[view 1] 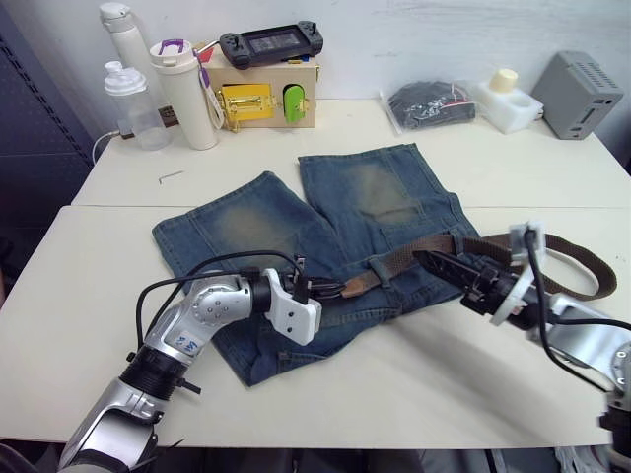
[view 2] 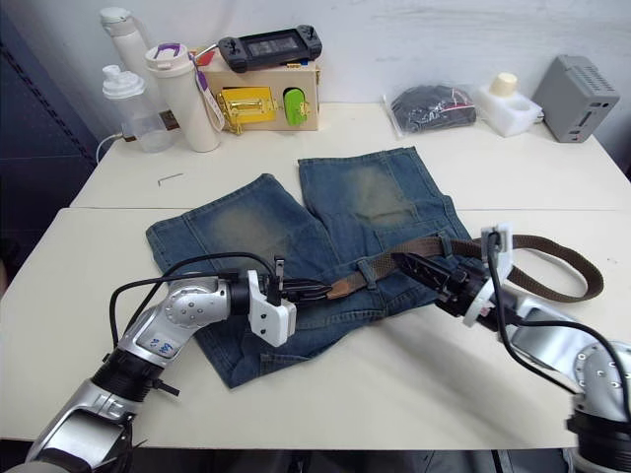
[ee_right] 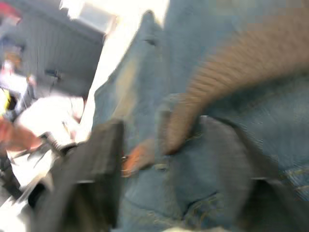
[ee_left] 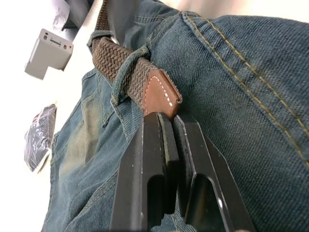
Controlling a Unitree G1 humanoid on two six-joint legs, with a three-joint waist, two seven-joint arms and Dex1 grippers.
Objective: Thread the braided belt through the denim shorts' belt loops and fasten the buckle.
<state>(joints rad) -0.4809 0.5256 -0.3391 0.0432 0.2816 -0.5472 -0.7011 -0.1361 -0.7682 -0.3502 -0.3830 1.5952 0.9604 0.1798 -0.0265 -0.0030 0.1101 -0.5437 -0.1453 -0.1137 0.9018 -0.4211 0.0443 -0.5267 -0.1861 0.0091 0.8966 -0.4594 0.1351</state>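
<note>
Now left end effector closed at braided belt tip (touching); right end effector apart.

The denim shorts lie on the tabletop. The braided belt crosses their waistband — its tip left, its loop trailing right.

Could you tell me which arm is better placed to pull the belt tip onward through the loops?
Left: its gripper sits at the brown leather tip of the braided belt, just past a denim loop; the right gripper is farther back.
</note>
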